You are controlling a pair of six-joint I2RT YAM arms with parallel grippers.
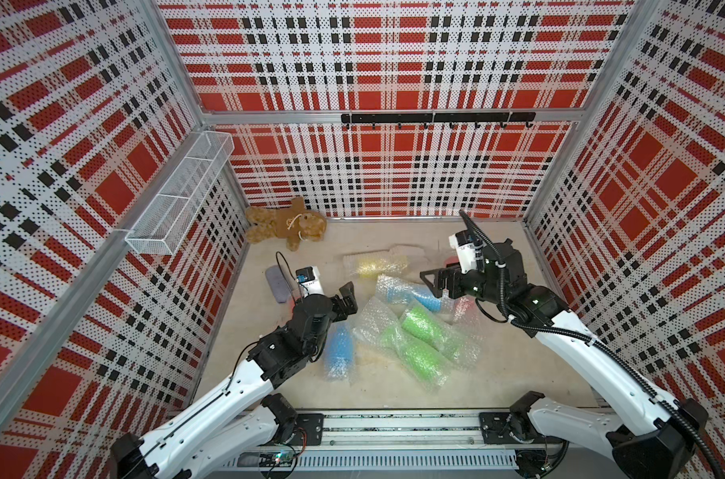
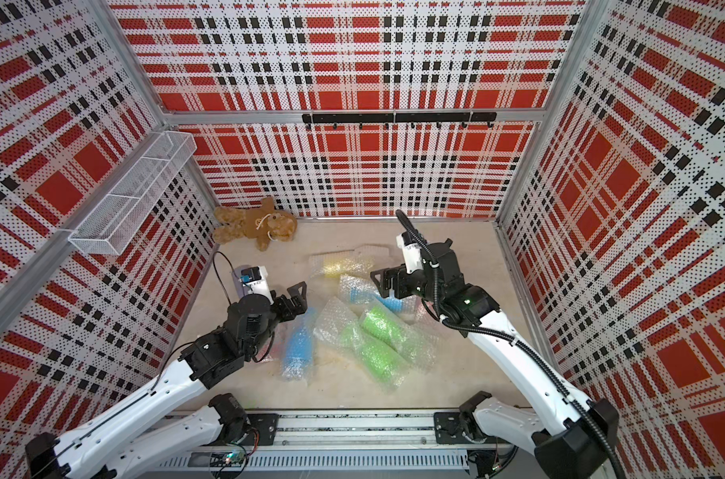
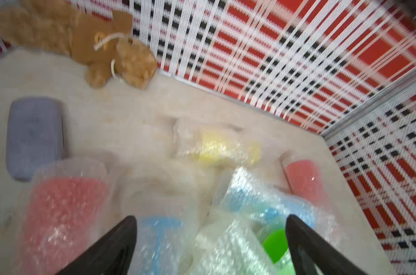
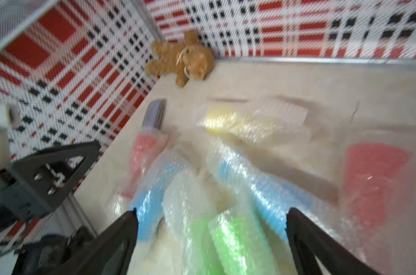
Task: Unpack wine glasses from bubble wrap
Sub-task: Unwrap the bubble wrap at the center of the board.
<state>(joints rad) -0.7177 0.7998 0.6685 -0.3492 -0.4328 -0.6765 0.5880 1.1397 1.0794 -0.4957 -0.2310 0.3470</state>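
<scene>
Left pincer [image 1: 349, 299] wide, right pincer [image 1: 429, 285] wide — both empty — above wine glasses [image 1: 423, 327] in bubble wrap [image 1: 371, 319]

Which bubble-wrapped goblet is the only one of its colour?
The yellow plastic goblet in clear bubble wrap, lying on its side; every other colour appears twice.

Both wrist views are blurred, and in both top views the right arm [image 1: 534, 305] hides most of a red wine glass [image 1: 464, 311] at three o'clock on the surface [image 1: 497, 373].
</scene>
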